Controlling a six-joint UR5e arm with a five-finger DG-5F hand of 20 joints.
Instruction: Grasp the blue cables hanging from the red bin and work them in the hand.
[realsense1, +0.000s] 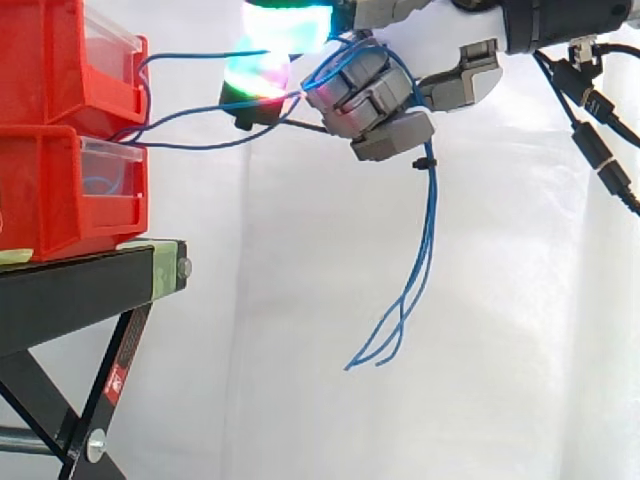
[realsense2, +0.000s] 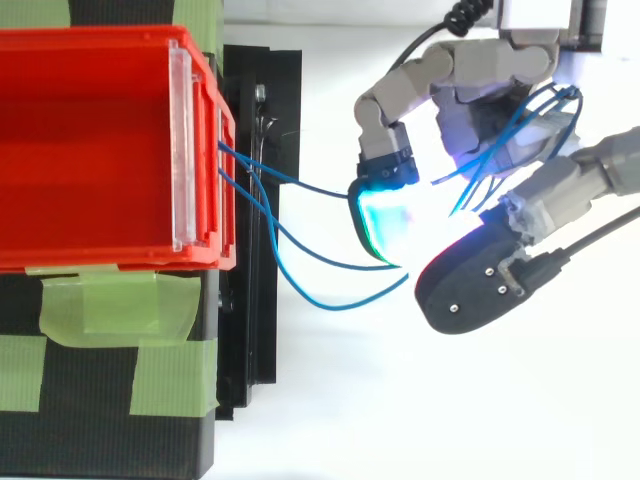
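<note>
Sitting at the left of the side view are two red bins, the upper bin (realsense1: 50, 60) stacked on the lower bin (realsense1: 40, 190), each with one clear front plate. They rest on one black stand (realsense1: 80, 285), whose top carries patches of green tape (realsense2: 120, 300). One small red and white label (realsense1: 115, 378) sticks to the stand's slanted leg; its print is too small to read. From the front of the bins, thin blue cables (realsense1: 430, 220) run to the right and sag through open air toward the hand (realsense1: 375, 100). In the top view about three strands leave the lower bin's front; how many make up the whole bundle I cannot tell. The hand sits at the upper right, well apart from the bins, and is clenched on the cables, with its grey fingers curled round the bundle as it loops over them. Its glowing pads (realsense2: 385, 215), cyan and green, point back toward the bins. Just below the fingers one small black tie (realsense1: 427, 161) binds the strands. Their loose ends hang down and spread apart at the tips, in front of the white curtain (realsense1: 300, 350).
</note>
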